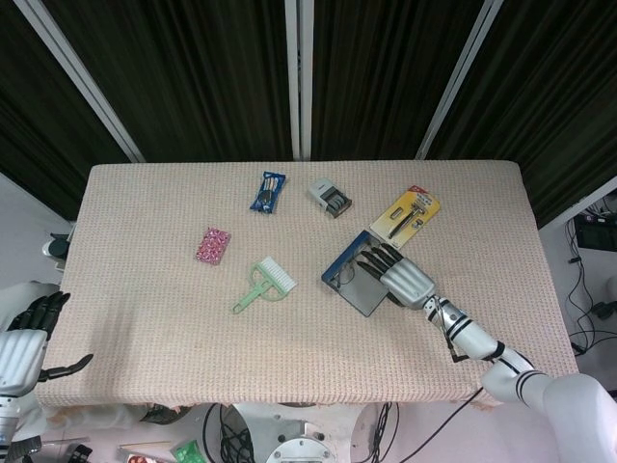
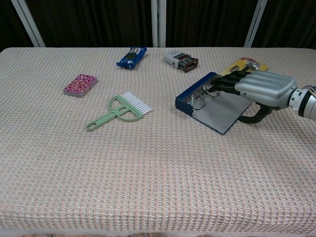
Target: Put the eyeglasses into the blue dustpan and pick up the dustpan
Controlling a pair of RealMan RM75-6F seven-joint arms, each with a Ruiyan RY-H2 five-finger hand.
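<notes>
The blue dustpan [image 1: 362,295] [image 2: 217,116] lies right of the table's middle, its grey floor facing up. The eyeglasses [image 1: 344,276] [image 2: 199,98] rest inside it against the blue back wall. My right hand [image 1: 405,280] [image 2: 261,88] covers the pan's right part, dark fingers [image 2: 228,81] stretched over it toward the glasses. Its thumb [image 2: 254,117] hooks against the pan's near right edge, but the hand does not yet grip the pan between fingers and thumb. The pan still sits on the cloth. My left hand [image 1: 24,338] hangs off the table's near left corner, fingers apart and holding nothing.
A green brush [image 1: 262,283] [image 2: 121,111] lies left of the pan, a pink packet [image 1: 212,244] further left. At the back are a blue snack packet [image 1: 269,191], a grey box [image 1: 330,197] and a yellow razor pack [image 1: 410,212] just behind my right hand.
</notes>
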